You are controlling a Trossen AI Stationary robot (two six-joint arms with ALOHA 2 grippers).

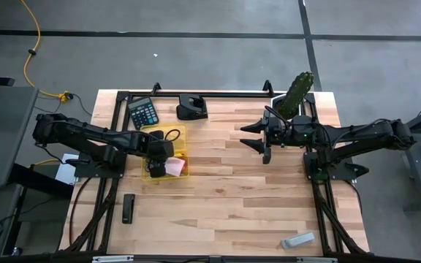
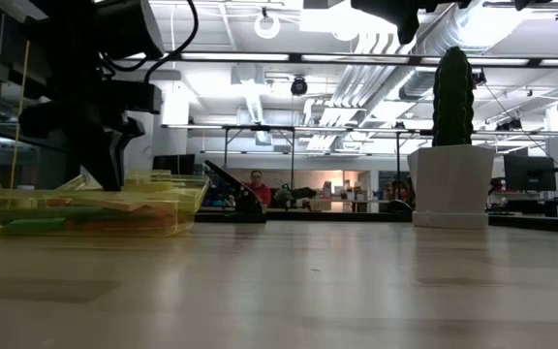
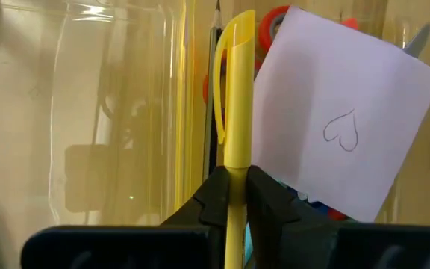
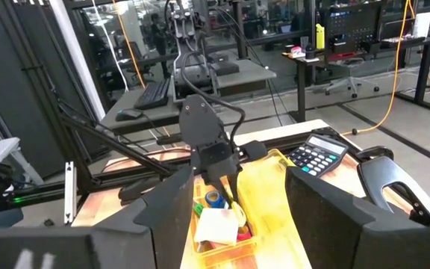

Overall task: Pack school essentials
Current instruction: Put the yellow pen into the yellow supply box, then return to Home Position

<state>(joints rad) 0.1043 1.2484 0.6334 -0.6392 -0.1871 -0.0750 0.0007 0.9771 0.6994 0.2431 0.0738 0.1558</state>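
Left wrist view shows the left claw (image 3: pixel 236 196) closed tightly on a yellow pen (image 3: pixel 237 112), which stands upright between the fingers, just beside the pink note pad (image 3: pixel 342 112) with a small heart drawn on it. From the high view, this claw (image 1: pixel 161 151) is over the yellow tray (image 1: pixel 182 132) on the desk (image 1: pixel 225 204), where the other stationery lies. Right claw (image 1: pixel 263 139) hangs with fingers wide apart near the cactus (image 1: pixel 297 92), holding nothing.
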